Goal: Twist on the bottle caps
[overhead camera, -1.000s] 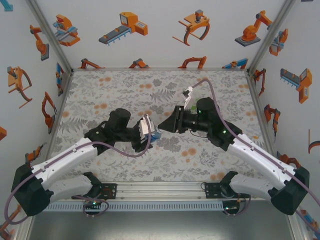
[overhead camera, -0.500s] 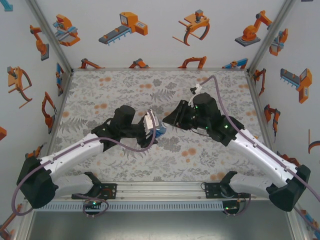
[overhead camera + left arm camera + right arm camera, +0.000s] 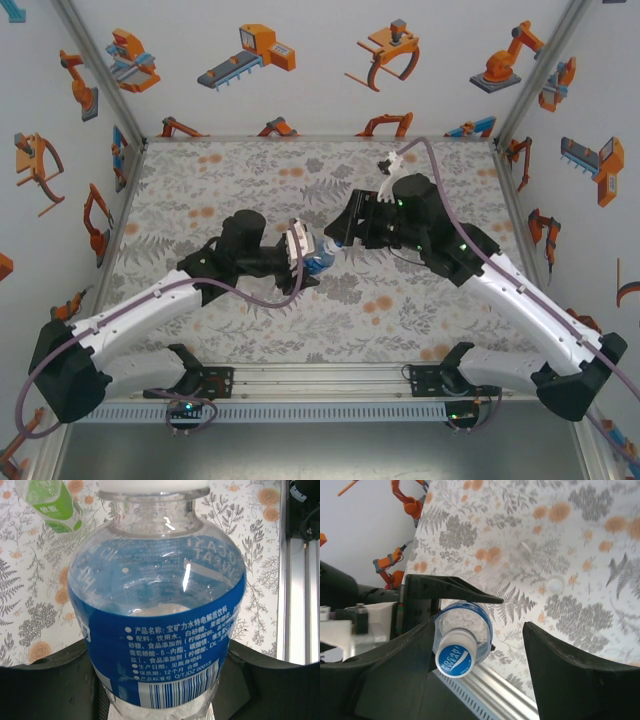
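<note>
My left gripper (image 3: pixel 303 252) is shut on the blue-label bottle (image 3: pixel 160 630), which lies level in its jaws at mid-table with its neck towards the right arm. A white cap with a blue top (image 3: pixel 454 660) sits on the bottle's neck. My right gripper (image 3: pixel 480 655) is open around that cap, the cap lying close beside its left finger (image 3: pixel 395 675) and far from the other. From above, the right gripper (image 3: pixel 338 233) meets the bottle's (image 3: pixel 322 258) capped end. A green-label bottle (image 3: pixel 50 502) lies on the table beyond. A pale spot of glare shows on the tablecloth.
A second pale round thing (image 3: pixel 526 546), blurred, lies near the spot of glare. The metal rail (image 3: pixel 490 695) at the table's near edge runs well clear of the bottle. Patterned walls enclose the table (image 3: pixel 250 180) on three sides.
The left gripper has carried the bottle a little to the right. The right wrist has turned and shifted farther back, bringing its open jaws round the capped neck.
</note>
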You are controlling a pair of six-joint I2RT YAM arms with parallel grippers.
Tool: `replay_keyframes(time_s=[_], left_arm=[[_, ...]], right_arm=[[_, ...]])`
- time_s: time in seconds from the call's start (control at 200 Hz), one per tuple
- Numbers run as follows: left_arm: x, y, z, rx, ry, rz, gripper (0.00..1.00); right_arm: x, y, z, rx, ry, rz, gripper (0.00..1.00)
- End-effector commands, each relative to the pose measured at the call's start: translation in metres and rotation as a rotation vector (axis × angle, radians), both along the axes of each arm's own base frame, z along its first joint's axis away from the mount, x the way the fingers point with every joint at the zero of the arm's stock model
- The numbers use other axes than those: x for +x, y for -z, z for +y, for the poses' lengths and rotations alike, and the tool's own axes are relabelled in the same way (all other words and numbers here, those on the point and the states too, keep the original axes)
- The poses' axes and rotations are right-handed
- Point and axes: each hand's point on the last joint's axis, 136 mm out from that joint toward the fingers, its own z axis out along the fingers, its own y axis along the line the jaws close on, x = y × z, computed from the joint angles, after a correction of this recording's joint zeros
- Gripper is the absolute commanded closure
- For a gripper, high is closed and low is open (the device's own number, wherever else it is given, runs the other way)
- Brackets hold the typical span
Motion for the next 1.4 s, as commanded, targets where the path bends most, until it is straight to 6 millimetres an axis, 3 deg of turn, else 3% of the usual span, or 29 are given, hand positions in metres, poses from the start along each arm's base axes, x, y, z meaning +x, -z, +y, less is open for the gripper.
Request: replay_keyframes(time_s=[0.0,0.19,0.29,0.421,0.636,1.137,1.397], left_arm=[[-0.010,-0.022,-0.003,-0.056,0.049,-0.017,1.00],[-0.025,-0.020,0.003,-0.033,0.096,0.008,1.00],[-0.038,-0.021,0.009,-0.018,0.142,0.026,1.00],[-0.052,-0.020,0.018,0.004,0.178,0.047,1.00],[-0.066,-0.028,0.026,-0.011,0.209,0.057,1.00],[-0.073,-0.033,0.028,-0.011,0.240,0.077,1.00],[-0.072,-0.032,0.025,-0.008,0.242,0.080,1.00]], right_arm=[[-0.008,-0.037,0.008,-0.050,-0.155,-0.229,0.35],[-0.038,-0.053,0.024,-0.081,-0.421,-0.457,0.39],[-0.069,-0.056,0.032,-0.078,-0.635,-0.593,0.42],[-0.106,-0.057,0.033,-0.055,-0.859,-0.767,0.49],[-0.145,-0.052,0.029,0.031,-1.070,-0.946,0.47],[-0.145,-0.035,0.037,0.051,-1.105,-0.939,0.54],[-0.141,-0.024,0.041,0.027,-1.100,-0.900,0.64]])
